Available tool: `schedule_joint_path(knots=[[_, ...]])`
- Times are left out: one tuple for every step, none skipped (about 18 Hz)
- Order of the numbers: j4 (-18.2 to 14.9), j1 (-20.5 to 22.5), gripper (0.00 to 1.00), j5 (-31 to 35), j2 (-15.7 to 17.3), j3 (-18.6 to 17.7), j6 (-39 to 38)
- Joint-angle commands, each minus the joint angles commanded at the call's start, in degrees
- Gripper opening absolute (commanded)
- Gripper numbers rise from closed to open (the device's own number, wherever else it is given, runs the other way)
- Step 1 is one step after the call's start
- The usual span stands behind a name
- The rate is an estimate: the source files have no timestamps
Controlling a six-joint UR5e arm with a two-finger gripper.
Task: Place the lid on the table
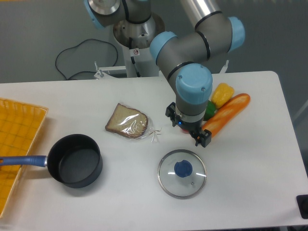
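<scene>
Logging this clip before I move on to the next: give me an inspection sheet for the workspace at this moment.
Surface: white table, no spills seen.
Job's things: lid lies flat on the table, blue knob up, nothing touching it.
Clutter: empty black saucepan with blue handle; bagged bread slice; baguette; yellow pepper; a green item mostly hidden behind the arm; yellow-orange tray at the left edge.
Grippers: gripper above and behind the lid, holding nothing; jaw opening unclear.
Cables: black cable looped behind the table by the robot base.
Surroundings: grey floor; nothing else seen.
</scene>
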Motion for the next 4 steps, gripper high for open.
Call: schedule_joint_path(knots=[[-0.3, 0.3, 1.00, 0.5, 0.1, 0.0, 2.6], [-0.4, 0.8, 1.00, 0.7, 0.3, -0.2, 4.3], [-0.4, 1.1, 1.00, 0.6, 0.9, -0.5, 5.0], [-0.4, 1.1, 1.00, 0.5, 1.1, -0.6, 5.0]])
